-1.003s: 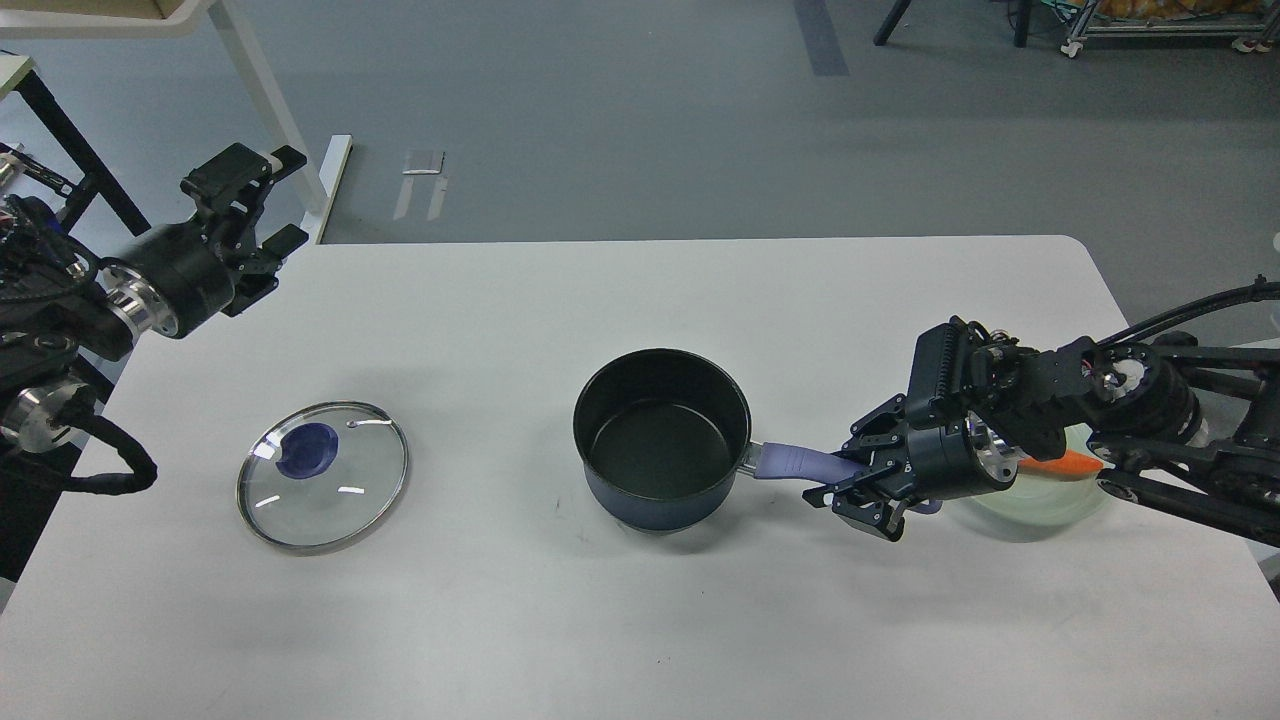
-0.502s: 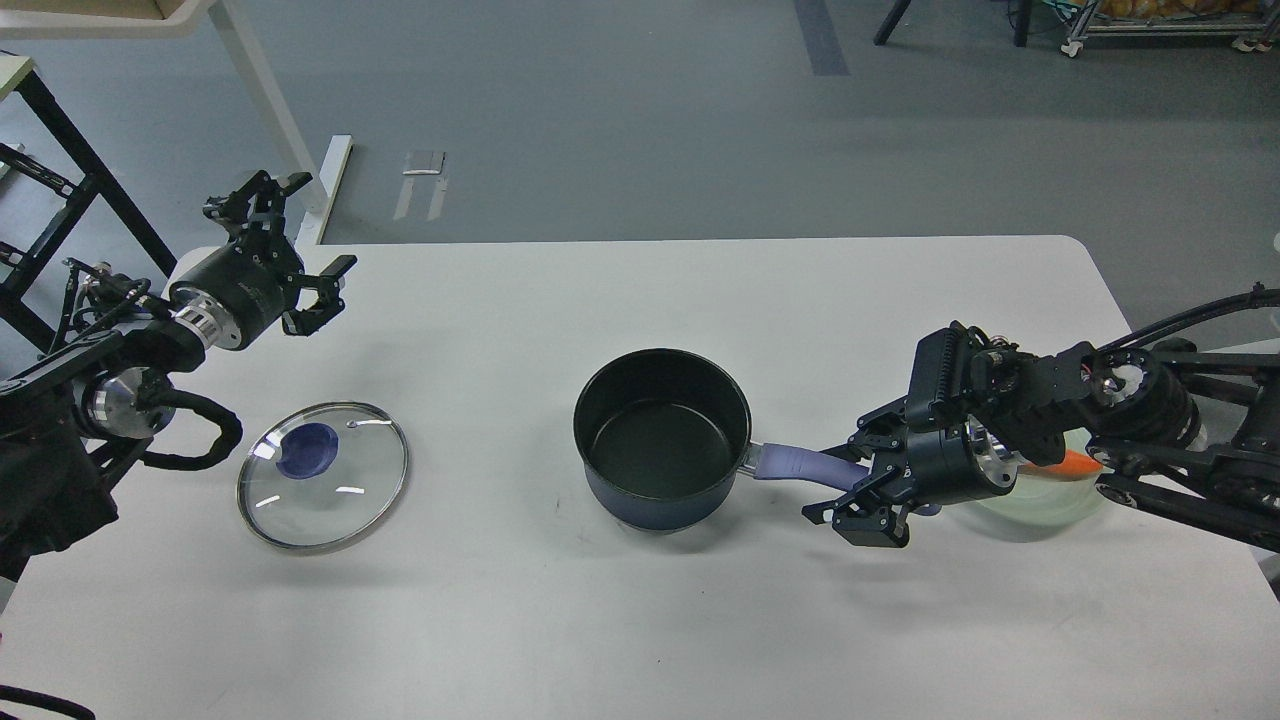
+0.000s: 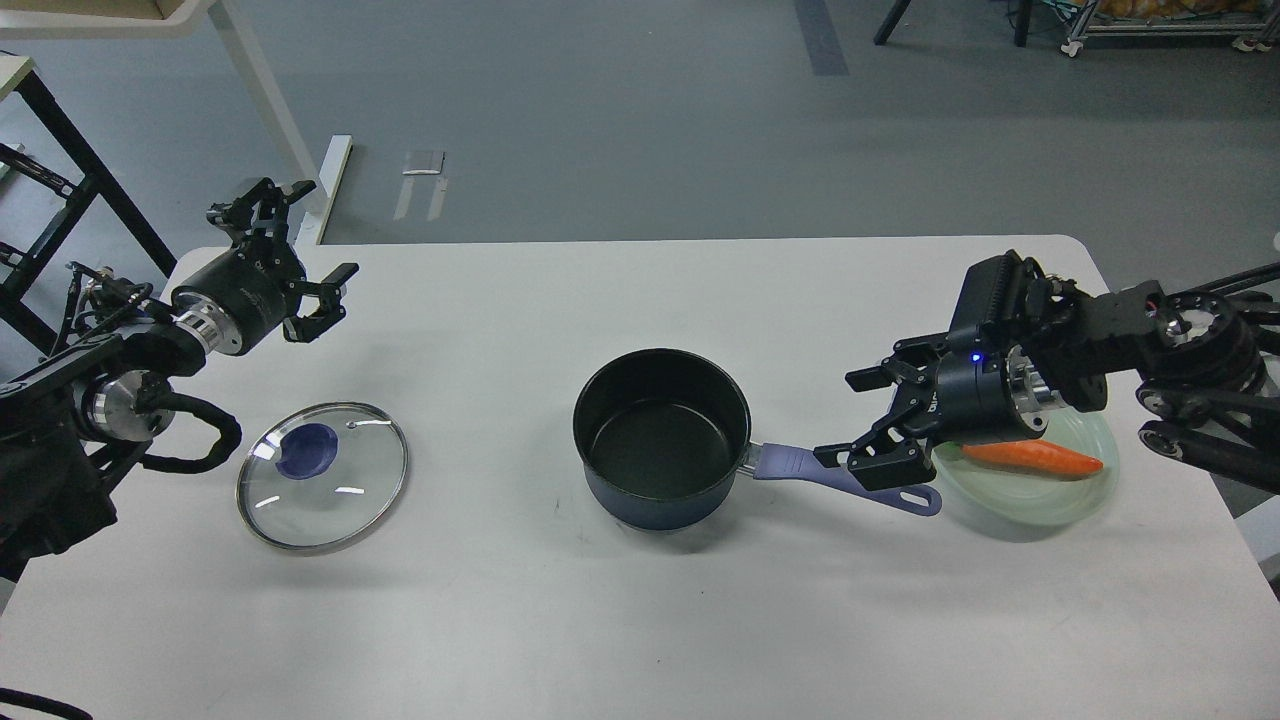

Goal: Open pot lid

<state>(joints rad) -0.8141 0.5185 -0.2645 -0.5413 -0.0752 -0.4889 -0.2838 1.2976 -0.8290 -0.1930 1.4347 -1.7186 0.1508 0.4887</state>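
A dark blue pot stands open in the middle of the white table, its purple handle pointing right. Its glass lid with a blue knob lies flat on the table to the left, apart from the pot. My left gripper is open and empty, raised near the table's far left corner, above and behind the lid. My right gripper is open and empty, just above the pot handle and not holding it.
A pale green plate with an orange carrot sits right of the handle, partly under my right arm. A white table leg and a black frame stand beyond the table's left far corner.
My right gripper let go of the pot handle, opened, and rose up and to the right, uncovering the carrot. My left arm came down and shifted slightly, then held.
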